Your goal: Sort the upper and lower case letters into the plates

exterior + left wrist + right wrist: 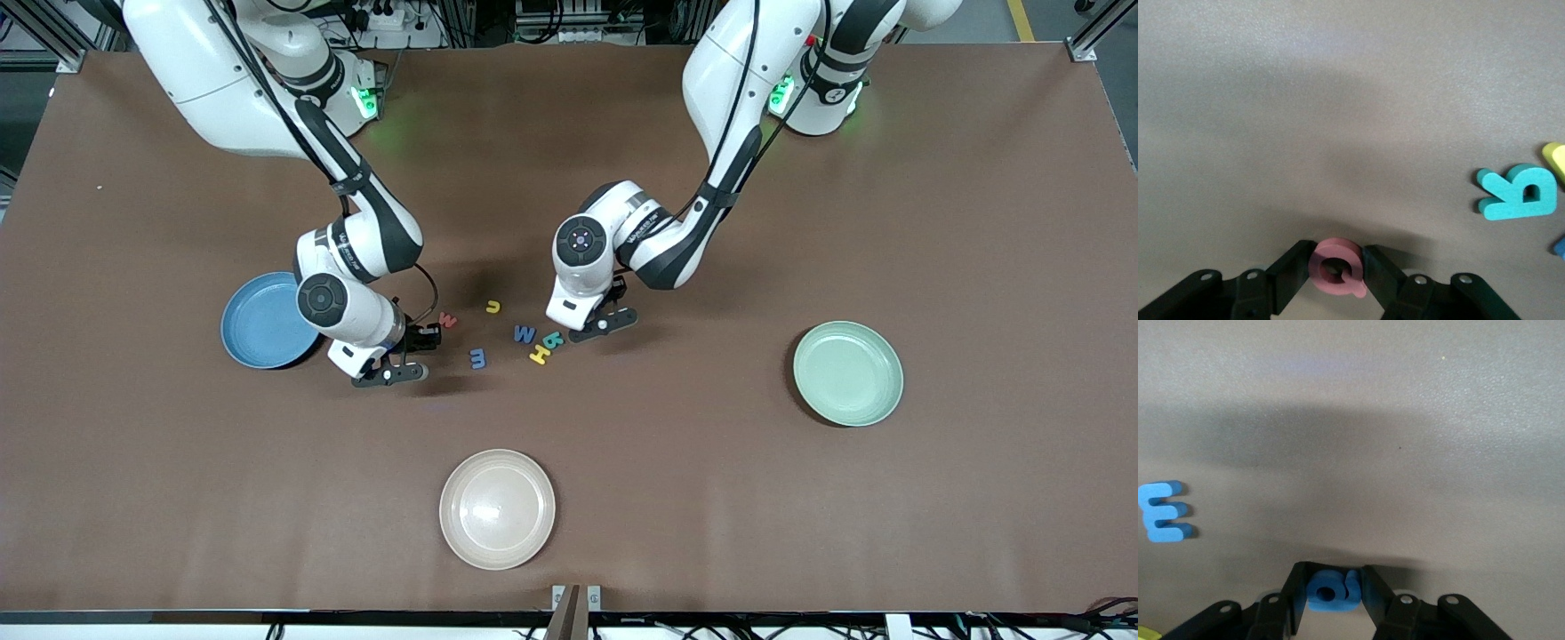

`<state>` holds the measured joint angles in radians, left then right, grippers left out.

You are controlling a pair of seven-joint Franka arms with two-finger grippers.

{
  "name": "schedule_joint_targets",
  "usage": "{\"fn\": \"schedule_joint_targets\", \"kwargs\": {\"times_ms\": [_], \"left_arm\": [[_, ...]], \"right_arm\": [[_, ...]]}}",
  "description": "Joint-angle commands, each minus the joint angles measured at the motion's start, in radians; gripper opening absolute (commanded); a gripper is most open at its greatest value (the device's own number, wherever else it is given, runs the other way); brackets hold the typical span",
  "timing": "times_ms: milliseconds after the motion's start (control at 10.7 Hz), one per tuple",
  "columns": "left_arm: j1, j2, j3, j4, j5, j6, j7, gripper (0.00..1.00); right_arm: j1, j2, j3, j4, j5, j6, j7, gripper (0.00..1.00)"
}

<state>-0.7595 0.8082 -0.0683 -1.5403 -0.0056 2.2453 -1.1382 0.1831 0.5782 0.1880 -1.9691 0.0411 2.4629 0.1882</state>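
My left gripper (615, 292) is shut on a pink-red letter Q (1337, 267), low over the table beside the loose letters. My right gripper (425, 338) is shut on a small blue letter (1333, 590), low over the table next to the sky blue plate (253, 342). Loose on the table between the grippers lie a red letter (449, 320), a yellow letter (492, 307), a blue M (524, 333), a blue letter (478, 358), a teal letter (555, 340) and a yellow H (539, 355). The mint green plate (847, 373) lies empty toward the left arm's end.
A cream-beige plate (497, 508) lies empty nearer the front camera than the letters. The left wrist view shows the teal letter (1519, 193) on the table; the right wrist view shows the blue letter (1165, 512).
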Motion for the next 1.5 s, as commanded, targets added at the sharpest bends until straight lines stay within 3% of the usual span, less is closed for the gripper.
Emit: {"fn": "schedule_joint_targets", "kwargs": {"times_ms": [0,187,374,562,655,842,1030,1123,1217,1310,1404], "left_arm": [[-0.006,0.013,0.005,0.040,0.012,-0.018,-0.043,0.01],[0.006,-0.010,0.005,0.071,0.012,-0.126,-0.032,0.00],[0.069,-0.049,-0.007,0.071,0.007,-0.141,-0.028,0.00],[0.104,-0.075,-0.004,0.069,0.003,-0.157,0.007,0.00],[0.147,-0.108,-0.005,0.069,0.001,-0.206,0.052,0.00],[0.225,-0.156,-0.004,0.060,-0.007,-0.239,0.151,0.00],[0.342,-0.193,-0.002,0.055,-0.005,-0.280,0.255,0.00],[0.400,-0.216,-0.002,0.037,-0.005,-0.303,0.321,0.00],[0.454,-0.227,-0.002,0.026,0.007,-0.303,0.395,0.00],[0.513,-0.227,-0.001,0.019,0.010,-0.303,0.513,0.00],[0.588,-0.237,-0.002,-0.001,0.010,-0.303,0.654,0.00]], "right_arm": [[-0.001,0.017,-0.004,0.012,-0.006,-0.007,-0.003,0.29],[-0.027,0.008,-0.004,0.071,-0.004,-0.164,-0.003,0.28],[-0.086,-0.009,-0.001,0.140,-0.001,-0.331,-0.015,0.29],[-0.152,-0.038,-0.004,0.168,-0.003,-0.461,-0.151,0.29],[-0.196,-0.046,-0.005,0.162,-0.010,-0.491,-0.238,0.29],[-0.295,-0.032,-0.005,0.159,-0.131,-0.525,-0.419,0.29],[-0.317,-0.031,-0.008,0.150,-0.176,-0.524,-0.533,0.30],[-0.333,-0.020,-0.007,0.148,-0.240,-0.513,-0.579,0.30],[-0.335,-0.011,-0.007,0.148,-0.248,-0.510,-0.587,0.34],[-0.332,-0.009,-0.005,0.142,-0.248,-0.510,-0.587,0.57],[-0.332,-0.009,-0.005,0.135,-0.248,-0.496,-0.584,0.91]]}}
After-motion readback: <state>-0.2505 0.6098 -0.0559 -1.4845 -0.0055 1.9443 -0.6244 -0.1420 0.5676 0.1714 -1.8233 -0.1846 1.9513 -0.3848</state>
